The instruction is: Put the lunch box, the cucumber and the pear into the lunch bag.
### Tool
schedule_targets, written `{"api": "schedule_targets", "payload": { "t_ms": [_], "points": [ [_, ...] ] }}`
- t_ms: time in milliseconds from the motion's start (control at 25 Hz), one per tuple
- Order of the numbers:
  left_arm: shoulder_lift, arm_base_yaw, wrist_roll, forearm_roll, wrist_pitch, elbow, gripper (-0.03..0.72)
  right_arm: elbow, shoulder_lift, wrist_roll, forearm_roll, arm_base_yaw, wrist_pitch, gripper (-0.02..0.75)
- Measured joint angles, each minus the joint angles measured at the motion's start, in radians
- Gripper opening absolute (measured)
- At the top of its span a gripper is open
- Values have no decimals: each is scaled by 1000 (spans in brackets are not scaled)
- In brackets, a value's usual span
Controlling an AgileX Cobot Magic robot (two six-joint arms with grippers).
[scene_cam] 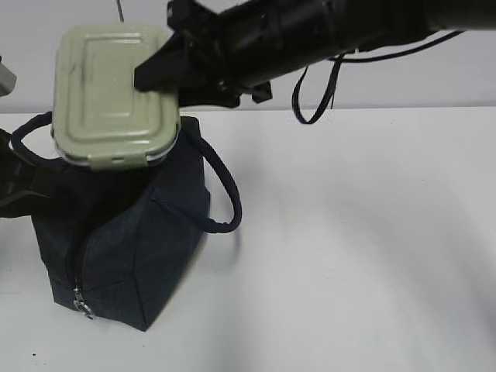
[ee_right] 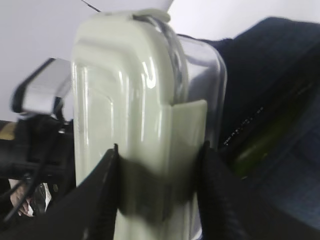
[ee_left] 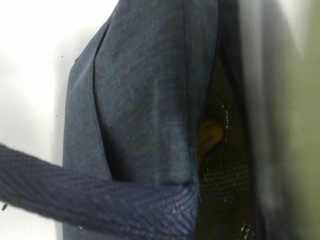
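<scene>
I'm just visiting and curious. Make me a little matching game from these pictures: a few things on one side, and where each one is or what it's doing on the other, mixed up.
Things:
1. lunch box
2. lunch bag
3. cucumber
4. right tool

Places or states:
A. lying inside the bag, seen as a dark green strip
B. shut on the pale green lid and clear base
C. held in the air above the bag's opening
D. standing on the white table, top open

Pairs: 1-C, 2-D, 3-A, 4-B
</scene>
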Motion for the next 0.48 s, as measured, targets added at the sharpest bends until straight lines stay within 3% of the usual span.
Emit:
{"api": "schedule_targets", "payload": {
  "t_ms": [80,280,480],
  "points": [
    [0,0,0,-1,0,0,-20,0,18,51,-88,1,-10,312],
    [0,-1,0,-10,-4,0,-20,0,29,281,-432,3,-13,312],
    [0,-1,0,-14,-4,0,-20,-19,87,357,-483,52,-19,312]
  ]
}}
